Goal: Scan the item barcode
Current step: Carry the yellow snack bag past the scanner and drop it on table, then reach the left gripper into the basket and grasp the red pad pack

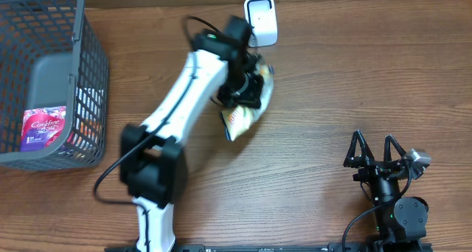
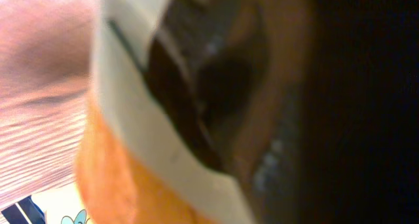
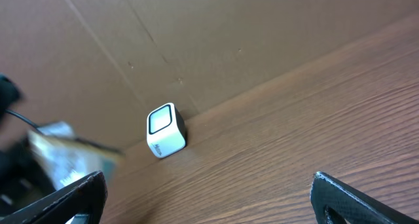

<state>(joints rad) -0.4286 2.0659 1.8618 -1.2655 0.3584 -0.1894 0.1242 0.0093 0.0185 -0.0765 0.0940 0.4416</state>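
Overhead view: the left arm (image 1: 188,97) is reaching diagonally across the desk (image 1: 332,75) toward its far edge. The left tool (image 1: 245,86) is clenching a crinkled snack packet (image 1: 240,119), yellow and white with some print. The packet is hanging off the desk surface, gripped near its upper part, with its lower end drooping toward the near side. The packet is hanging just in front of the scanner (image 1: 261,20), a small white cube with a dark window, which is standing at the far edge of the desk. Whether packet and scanner are touching cannot be told; they are appearing very close.

Left wrist view: the picture is being filled by a blurred close surface of the snack packet (image 2: 163,139), white and orange with a dark band. No barcode is readable.

Right wrist view: the right tool (image 3: 209,198) is standing released, its fingers (image 3: 78,198) spread wide at the lower corners with nothing between them. The scanner (image 3: 165,130) is showing against the brown back wall, with the packet (image 3: 65,152) blurred to its left.

The right tool (image 1: 376,152) is resting near the front right of the desk, well apart from the packet.

At the far left, a grey wire basket (image 1: 92,75) is holding a pink package (image 1: 44,127) on its floor.
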